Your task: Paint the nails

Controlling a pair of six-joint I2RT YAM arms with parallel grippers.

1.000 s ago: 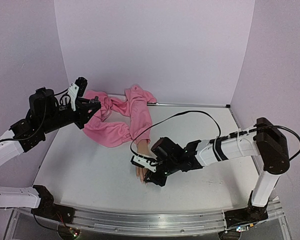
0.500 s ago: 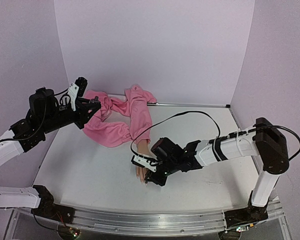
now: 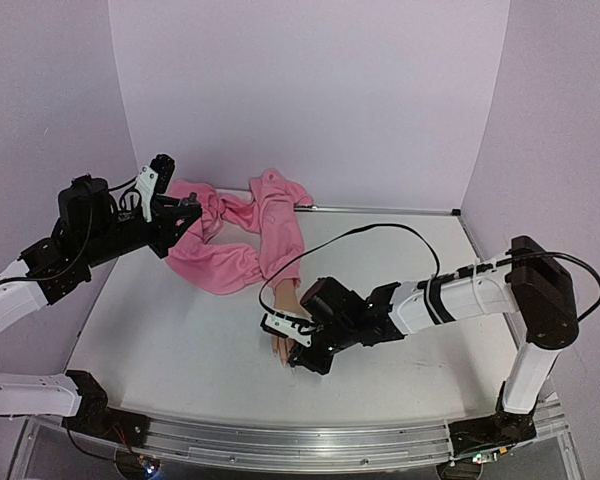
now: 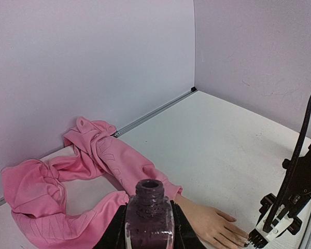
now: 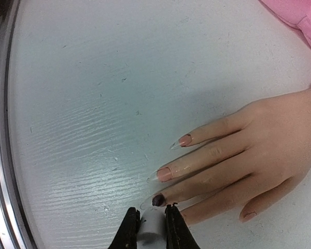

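This looks like a robot lab's test booth. Plain lilac walls (image 3: pixel 310 100) close in a white table (image 3: pixel 160 350) on three sides. A left arm (image 3: pixel 20 290) and a right arm (image 3: pixel 460 295), the latter trailing a black cable (image 3: pixel 380 228), stand on an aluminium rail (image 3: pixel 310 447) at the table's near edge.

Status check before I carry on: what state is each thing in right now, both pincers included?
Polish bottle: uncapped, upright.
Left pincer: shut on the polish bottle.
Dark nail: painted.
Other nails: three in view, unpainted.
White brush cap: gripped, beside the dark nail.
Right pincer: shut on the white brush cap.
Mannequin hand: flat, palm down.
Pink sleeve: crumpled.
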